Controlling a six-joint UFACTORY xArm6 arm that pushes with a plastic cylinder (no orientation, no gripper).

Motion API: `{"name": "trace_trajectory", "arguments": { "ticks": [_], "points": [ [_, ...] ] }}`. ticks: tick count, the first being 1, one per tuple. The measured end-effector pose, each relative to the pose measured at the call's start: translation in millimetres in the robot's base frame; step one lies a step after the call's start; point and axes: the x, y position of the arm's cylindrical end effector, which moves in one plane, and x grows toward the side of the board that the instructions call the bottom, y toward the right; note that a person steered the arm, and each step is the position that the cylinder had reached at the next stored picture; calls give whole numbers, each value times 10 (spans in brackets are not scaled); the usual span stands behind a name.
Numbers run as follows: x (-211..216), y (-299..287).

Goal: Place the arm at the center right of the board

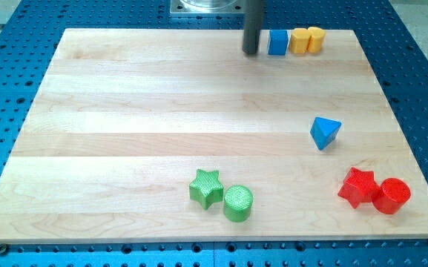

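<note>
My tip (251, 52) rests on the wooden board (124, 111) near the view's top edge, just left of a blue cube (277, 42). Right of that cube sit a yellow block (299, 41) and a second yellow block (315, 38), touching in a row. A blue triangle block (325, 132) lies at the right centre of the board, well below and right of my tip.
A green star (207, 188) and a green cylinder (238, 203) touch near the view's bottom centre. A red star (359, 186) and a red cylinder (392, 196) touch at the bottom right. A blue perforated table (6, 89) surrounds the board.
</note>
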Motion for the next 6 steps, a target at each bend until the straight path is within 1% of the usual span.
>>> {"name": "trace_trajectory", "arguments": {
  "ticks": [1,2,3,4,5,6],
  "points": [
    [176,226],
    [243,226],
    [512,511],
    [991,1096],
    [1745,1469],
    [2186,1026]
  ]
}}
